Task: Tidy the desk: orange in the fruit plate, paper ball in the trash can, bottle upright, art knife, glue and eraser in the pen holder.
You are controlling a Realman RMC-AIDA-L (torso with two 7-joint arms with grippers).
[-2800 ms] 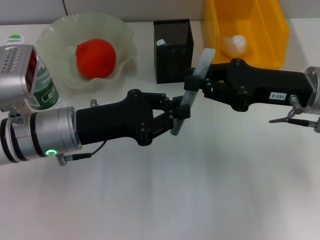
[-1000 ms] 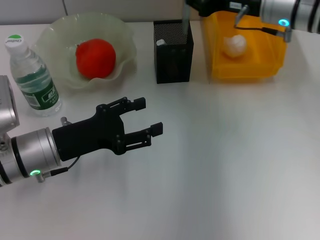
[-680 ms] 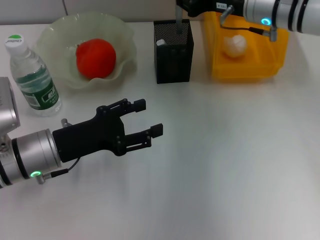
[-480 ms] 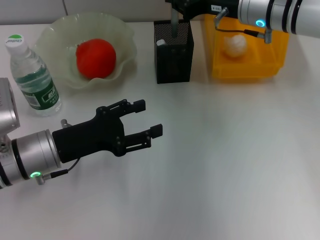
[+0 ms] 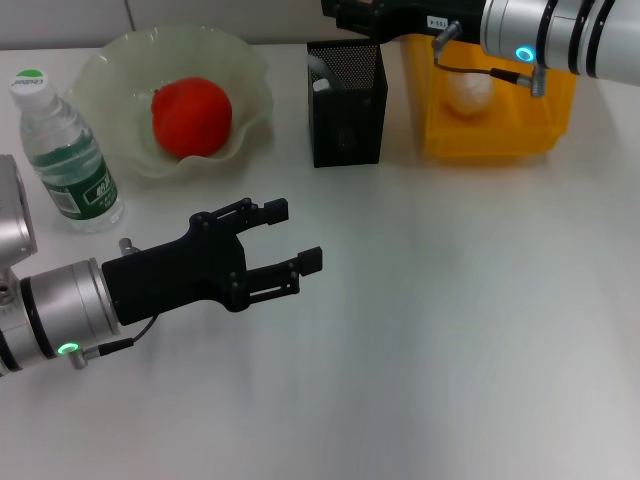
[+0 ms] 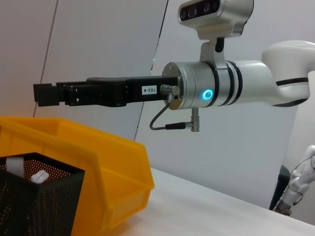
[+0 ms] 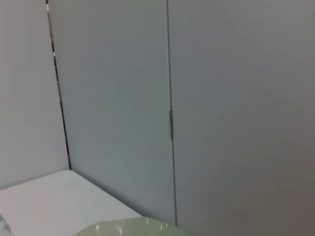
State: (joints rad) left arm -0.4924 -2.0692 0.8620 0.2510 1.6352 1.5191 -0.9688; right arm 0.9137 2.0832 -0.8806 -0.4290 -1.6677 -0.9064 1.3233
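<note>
Pen holder (image 5: 346, 102) sits directly below my right gripper (image 5: 335, 12); finger state unclear. My left gripper (image 5: 285, 246) hovers with fingers spread, holding nothing.

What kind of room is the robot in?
Probably an office or lab desk. A white table holds a black mesh pen holder, a water bottle and a yellow bin, with plain grey wall panels behind.

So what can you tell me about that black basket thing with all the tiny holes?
The pen holder is a square black mesh box, open on top, that looks like metal. It stands upright on the white desk, between the fruit plate and the yellow bin, touching neither. Something white sticks up inside it. The right gripper hangs just above it, not touching.
</note>
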